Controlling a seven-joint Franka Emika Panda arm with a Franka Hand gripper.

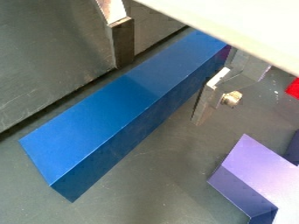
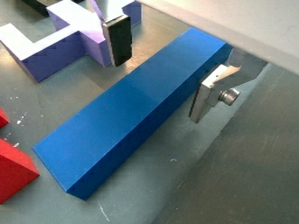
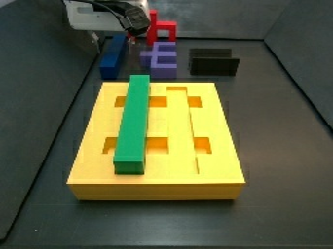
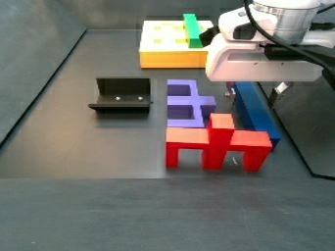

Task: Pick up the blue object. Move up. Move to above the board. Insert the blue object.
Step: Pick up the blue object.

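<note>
In both wrist views you saw the gripper (image 1: 163, 61) straddling the blue object (image 1: 122, 109), which lay flat on the dark floor. One finger (image 1: 121, 39) stood against one long side of the bar and the other finger (image 1: 214, 87) against the opposite side, both near the middle. The plates sat at or just beside the faces; you could not tell whether they pressed on the bar. A purple block (image 1: 260, 175) lay beside the bar, and a red edge (image 1: 293, 87) showed at the border.

In the other wrist picture the gripper (image 2: 163, 66) showed the same stance over the blue object (image 2: 135, 109), with a dark-padded finger (image 2: 117, 42) on one side and a silver finger (image 2: 211, 92) on the other. You also saw the purple block (image 2: 59, 48) beside the bar and a red piece (image 2: 14, 171) near one end of it.

In a side view you found the board (image 3: 156, 170) in the middle of the tabletop, carrying the green bar (image 3: 132, 122). The blue object (image 3: 113, 56) lay behind it toward the far edge, under the gripper (image 3: 117, 29), beside the purple block (image 3: 163, 56), a red block (image 3: 163, 29) and the fixture (image 3: 213, 61).

In the remaining side view the gripper (image 4: 256, 83) stood low over the blue object (image 4: 256, 113), well apart from the board (image 4: 170, 44). The red block (image 4: 216, 142) stood close to the bar's near end, and the fixture (image 4: 124, 95) stood beside the purple block (image 4: 190, 103)
</note>
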